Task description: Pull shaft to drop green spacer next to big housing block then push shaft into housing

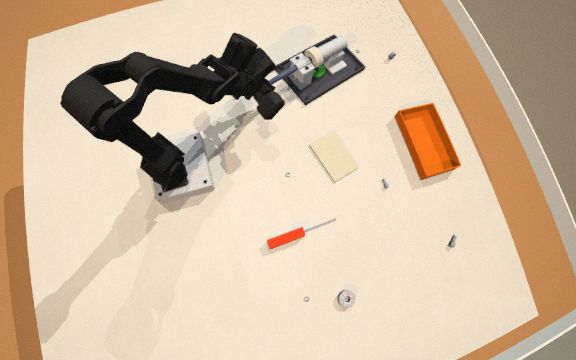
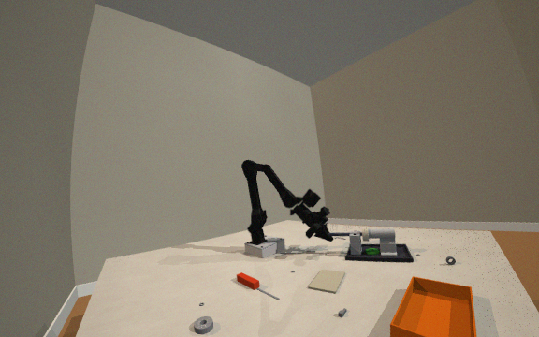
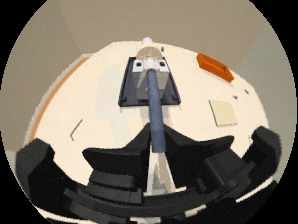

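My gripper (image 1: 270, 81) (image 2: 331, 237) (image 3: 153, 125) is shut on the free end of the blue-grey shaft (image 1: 288, 74) (image 2: 341, 234) (image 3: 156, 110). The shaft runs level through the white bracket (image 1: 302, 72) (image 2: 355, 244) towards the white cylindrical housing (image 1: 334, 47) (image 2: 383, 235). A cream ring (image 1: 313, 55) (image 2: 365, 235) (image 3: 149, 52) sits at the housing's near end. The green spacer (image 1: 320, 72) (image 2: 371, 251) lies low on the dark base tray (image 1: 333, 85) (image 2: 406, 255) (image 3: 125, 96), between bracket and housing, below the shaft line. The shaft's far end is hidden.
An orange bin (image 1: 425, 142) (image 2: 443, 292) (image 3: 215, 67) and a beige pad (image 1: 334, 157) (image 2: 327, 281) (image 3: 223, 113) lie apart from the tray. A red screwdriver (image 1: 286, 237) (image 2: 248, 281), a grey ring (image 1: 346, 302) (image 2: 203, 325) and small bolts (image 1: 452, 241) lie farther off.
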Robot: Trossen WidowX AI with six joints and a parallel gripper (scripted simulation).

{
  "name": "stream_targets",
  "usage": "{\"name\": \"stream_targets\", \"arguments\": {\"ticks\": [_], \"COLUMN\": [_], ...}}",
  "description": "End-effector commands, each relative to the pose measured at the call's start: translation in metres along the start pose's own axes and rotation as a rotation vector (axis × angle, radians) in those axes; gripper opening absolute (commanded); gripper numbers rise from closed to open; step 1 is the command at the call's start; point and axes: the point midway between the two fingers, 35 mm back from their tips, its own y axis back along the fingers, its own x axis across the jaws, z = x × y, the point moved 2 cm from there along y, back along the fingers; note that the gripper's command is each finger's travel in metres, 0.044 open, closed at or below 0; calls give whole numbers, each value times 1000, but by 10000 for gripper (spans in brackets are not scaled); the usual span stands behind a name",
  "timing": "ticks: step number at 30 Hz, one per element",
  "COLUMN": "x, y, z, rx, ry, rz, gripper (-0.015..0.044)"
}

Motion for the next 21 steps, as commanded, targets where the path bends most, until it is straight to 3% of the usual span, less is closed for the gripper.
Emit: {"name": "stream_targets", "arguments": {"ticks": [1,21], "x": [1,1], "y": [0,-2], "z": [4,5], "rx": [-8,-9], "ry": [0,0], "rz": [4,4], "gripper": [0,0]}}
